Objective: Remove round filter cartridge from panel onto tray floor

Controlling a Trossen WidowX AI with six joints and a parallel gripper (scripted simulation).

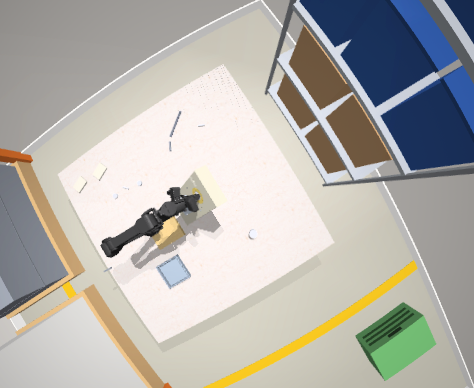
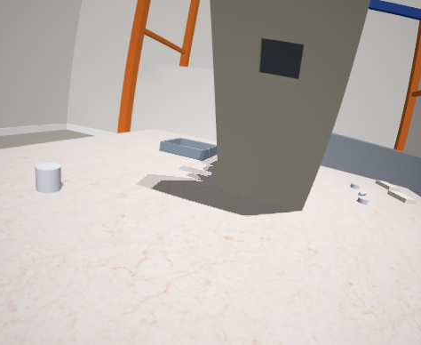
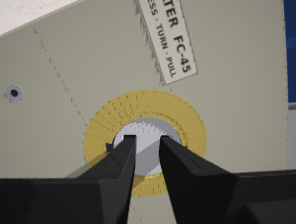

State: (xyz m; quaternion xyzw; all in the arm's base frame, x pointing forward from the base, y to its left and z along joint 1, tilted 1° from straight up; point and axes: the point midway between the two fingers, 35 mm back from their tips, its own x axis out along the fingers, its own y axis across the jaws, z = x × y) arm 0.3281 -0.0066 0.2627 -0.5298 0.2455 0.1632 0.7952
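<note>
The grey service panel (image 1: 190,184) (image 2: 270,133) (image 3: 240,110) stands upright, its back toward the exterior camera. In the wrist view the round grey filter cartridge (image 3: 150,157) sits inside a yellow ring (image 3: 196,122) on the panel face, with small dark notches at both sides of the opening. My gripper (image 3: 146,139) is shut on the cartridge, its fingertips at the face. The slots are hidden by the fingers, and I cannot tell how far the cartridge stands out. The blue-grey tray (image 1: 174,271) (image 2: 181,150) lies on the table, apart from the arm, with nothing seen in it.
A tan block (image 1: 168,233) stands under the arm, between panel and tray. A white cylinder (image 1: 253,234) (image 2: 48,179) stands on the panel's other side. Small cream pieces (image 1: 99,171) (image 2: 401,196) and a dark rod (image 1: 175,124) lie farther off on the table.
</note>
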